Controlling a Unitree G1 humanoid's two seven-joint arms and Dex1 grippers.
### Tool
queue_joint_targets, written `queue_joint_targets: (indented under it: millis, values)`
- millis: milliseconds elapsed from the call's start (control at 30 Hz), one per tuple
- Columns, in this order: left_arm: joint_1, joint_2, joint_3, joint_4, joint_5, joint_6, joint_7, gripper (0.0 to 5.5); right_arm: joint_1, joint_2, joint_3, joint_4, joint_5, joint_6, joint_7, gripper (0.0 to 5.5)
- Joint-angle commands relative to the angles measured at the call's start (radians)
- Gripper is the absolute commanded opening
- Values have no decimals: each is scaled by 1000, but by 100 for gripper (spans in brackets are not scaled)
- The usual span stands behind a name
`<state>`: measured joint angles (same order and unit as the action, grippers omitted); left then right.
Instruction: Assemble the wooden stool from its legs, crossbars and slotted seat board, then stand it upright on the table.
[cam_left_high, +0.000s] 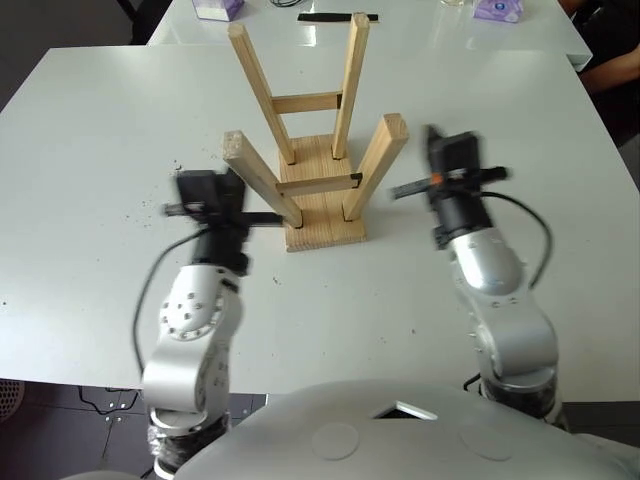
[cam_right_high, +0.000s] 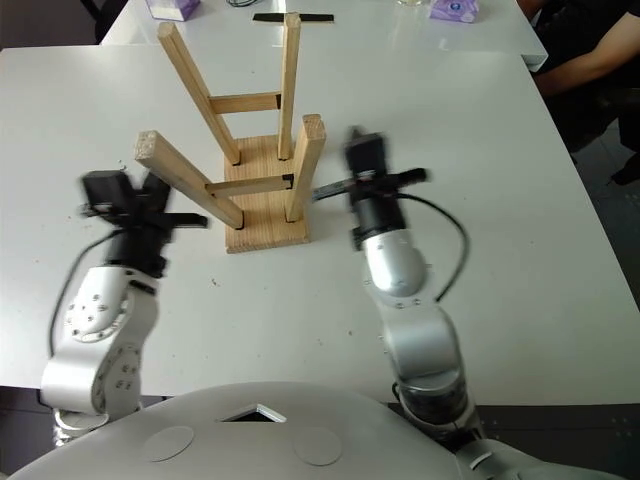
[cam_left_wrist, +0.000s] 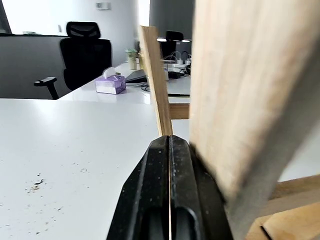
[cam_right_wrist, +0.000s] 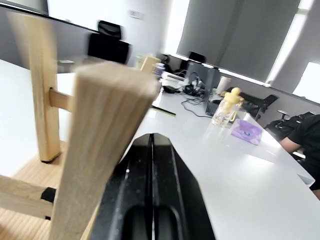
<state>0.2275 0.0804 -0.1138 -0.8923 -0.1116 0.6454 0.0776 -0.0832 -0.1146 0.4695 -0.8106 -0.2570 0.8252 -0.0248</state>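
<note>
The wooden stool stands upside down on the white table, its seat board (cam_left_high: 325, 228) flat on the surface and its legs pointing up. Crossbars (cam_left_high: 308, 102) join the far legs and the near legs (cam_left_high: 318, 184). My left gripper (cam_left_high: 272, 217) is shut with nothing in it, its tip beside the raised end of the near left leg (cam_left_high: 258, 175), which stands close by as a leg (cam_left_wrist: 235, 100) in the left wrist view. My right gripper (cam_left_high: 395, 190) is shut and empty, its tip next to the near right leg (cam_left_high: 376, 165). Each wrist view has its fingers (cam_left_wrist: 169, 150) (cam_right_wrist: 152, 145) pressed together.
Dark specks (cam_left_high: 150, 205) lie on the table left of my left arm. A second table behind holds two purple tissue packs (cam_left_high: 218, 8) (cam_left_high: 497, 10) and a black strip (cam_left_high: 337, 17). Bare table lies in front of the stool and to both sides.
</note>
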Motion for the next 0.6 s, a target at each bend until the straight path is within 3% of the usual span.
queue_joint_targets:
  millis: [33,200,367,500,600]
  values:
    - [-36,1,-206,-1,-47,-3,-98,1,-76,-37,185,21,155,-43,258,0]
    - [2,-5,-84,32,24,-33,-41,1,-40,-76,70,6,142,-52,239,0]
    - [17,-46,250,67,-30,-48,23,1,33,-132,-208,25,130,-156,195,0]
    - [-138,-46,543,172,-249,-25,43,1,-89,-78,-450,109,280,-139,215,0]
    - [-362,-32,654,259,-587,13,29,1,-272,-75,-536,192,495,-58,350,0]
